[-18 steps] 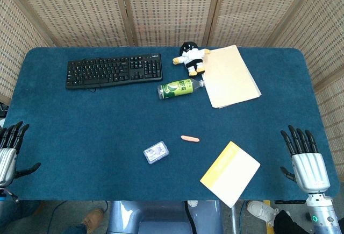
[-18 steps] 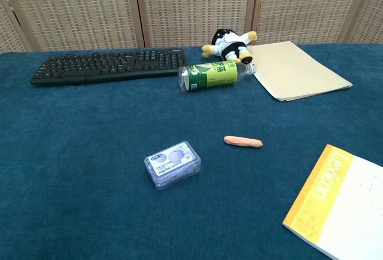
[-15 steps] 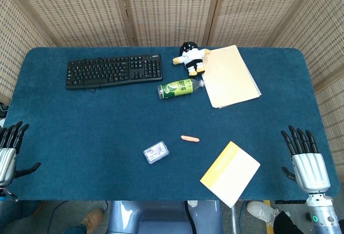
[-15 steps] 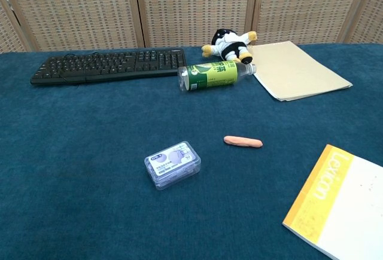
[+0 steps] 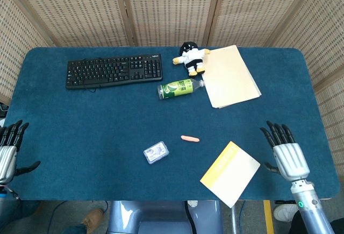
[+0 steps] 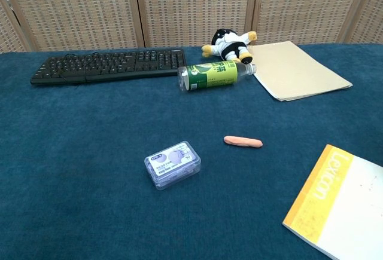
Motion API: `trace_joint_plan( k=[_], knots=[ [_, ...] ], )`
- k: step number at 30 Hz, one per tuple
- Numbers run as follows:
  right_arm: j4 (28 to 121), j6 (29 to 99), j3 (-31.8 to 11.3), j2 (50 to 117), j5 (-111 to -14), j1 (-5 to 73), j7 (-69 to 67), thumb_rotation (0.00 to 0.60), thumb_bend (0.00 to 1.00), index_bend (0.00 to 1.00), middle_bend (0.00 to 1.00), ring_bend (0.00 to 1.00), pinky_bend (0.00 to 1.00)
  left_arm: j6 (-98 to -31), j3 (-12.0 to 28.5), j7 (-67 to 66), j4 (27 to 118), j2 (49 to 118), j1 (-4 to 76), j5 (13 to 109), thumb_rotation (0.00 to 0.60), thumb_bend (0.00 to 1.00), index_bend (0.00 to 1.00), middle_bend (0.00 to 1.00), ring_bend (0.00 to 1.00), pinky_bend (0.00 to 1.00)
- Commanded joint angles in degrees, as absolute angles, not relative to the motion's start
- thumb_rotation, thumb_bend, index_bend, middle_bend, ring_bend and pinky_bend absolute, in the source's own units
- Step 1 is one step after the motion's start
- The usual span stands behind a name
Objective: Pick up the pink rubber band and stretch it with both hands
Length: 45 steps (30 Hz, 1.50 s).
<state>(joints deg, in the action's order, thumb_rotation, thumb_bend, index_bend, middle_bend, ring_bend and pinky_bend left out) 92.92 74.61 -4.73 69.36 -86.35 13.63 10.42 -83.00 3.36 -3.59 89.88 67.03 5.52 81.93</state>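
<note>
The pink rubber band lies flat on the blue table, near the middle towards the front. My right hand hovers at the front right with its fingers spread and nothing in it, well to the right of the band. At the front left edge my left hand is also open and empty, far from the band. Neither hand shows in the chest view.
A small clear plastic box sits left of the band. A yellow-edged book lies between the band and my right hand. Further back are a black keyboard, a green bottle, a plush toy and a beige folder.
My right hand has moved left and a little forward over the table, towards the book. The left hand has barely shifted. The band has not moved.
</note>
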Motion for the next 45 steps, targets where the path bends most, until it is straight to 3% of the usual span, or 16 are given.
trace_joint_plan(
  k=[1,7,16,29,45],
  knots=[
    [96.8,60.7,-10.8,70.5,-76.4,23.3,6.2,0.600,0.00,0.22,0.00,0.00,0.00,-82.6,3.6,-4.1,89.8,67.3,5.8,81.5,0.600,0.00,0.00,0.00,0.00,0.00],
    [94.2,52.8,-14.4,76.7,-65.3,30.4,9.5,0.600,0.11,0.32,0.00,0.00,0.00,-81.6,3.9,-4.2,88.7,68.0,6.4,80.8,0.600,0.00,0.00,0.00,0.00,0.00],
    [92.3,51.3,-15.0,86.4,-50.4,37.0,17.3,0.600,0.31,0.45,0.00,0.00,0.00,-80.8,4.1,-3.6,88.3,67.9,6.7,80.0,0.600,0.00,0.00,0.00,0.00,0.00],
    [83.8,54.7,-13.9,97.5,-45.2,43.0,26.1,0.600,0.42,0.46,0.00,0.00,0.00,-80.2,4.3,-3.0,87.9,67.8,6.9,79.2,0.600,0.00,0.00,0.00,0.00,0.00],
    [79.0,54.7,-13.4,101.7,-43.3,45.0,27.6,0.600,0.49,0.48,0.00,0.00,0.00,-79.6,4.4,-2.5,87.5,67.7,7.1,78.7,0.600,0.00,0.00,0.00,0.00,0.00]
  ],
)
